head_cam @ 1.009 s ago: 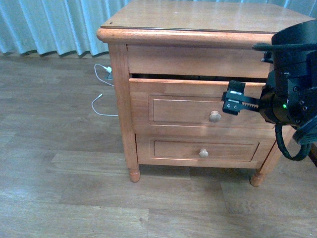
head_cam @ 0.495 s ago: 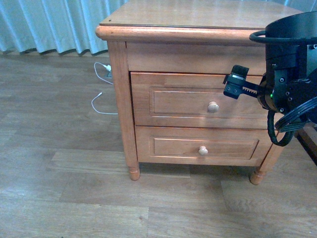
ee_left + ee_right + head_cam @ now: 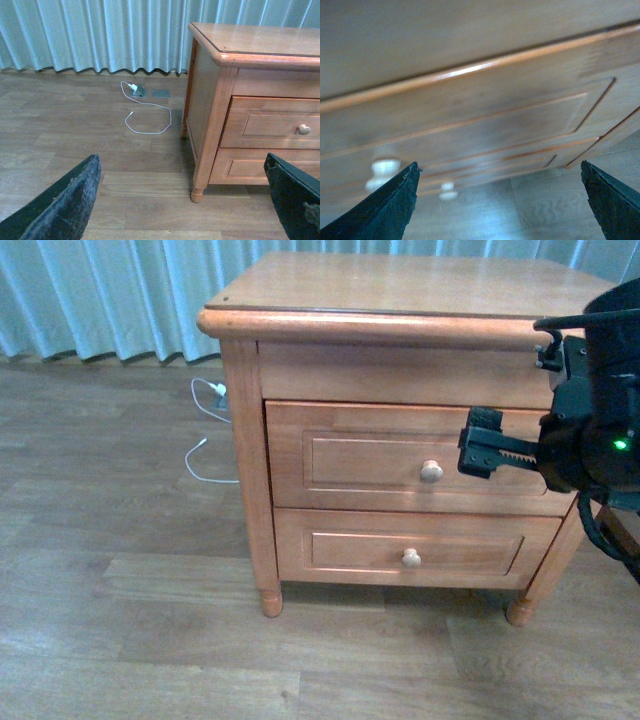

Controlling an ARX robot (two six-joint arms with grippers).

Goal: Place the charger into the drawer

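Observation:
The drawer point(image 3: 370, 455), honey-brown with a pale round knob point(image 3: 431, 471), sits shut in the nightstand point(image 3: 400, 285). The charger is on the floor left of the nightstand. My right gripper point(image 3: 478, 445) is open and hovers just in front of the drawer's right part, level with the knob. In the right wrist view its fingers point(image 3: 385, 205) frame the blurred drawer front point(image 3: 485, 120) at close range, with nothing between them. My left gripper point(image 3: 185, 200) is open and empty over the floor, left of the nightstand; the drawer point(image 3: 270, 125) shows beyond it.
The matching lower drawer point(image 3: 410, 552) is shut too. The charger's thin white cable point(image 3: 205, 455) lies on the wooden floor left of the nightstand, by the pale curtain point(image 3: 100, 290). The nightstand's front leg point(image 3: 270, 600) stands on the floor.
The upper drawer stood slightly open a second ago and is now shut. My right gripper stayed at its front.

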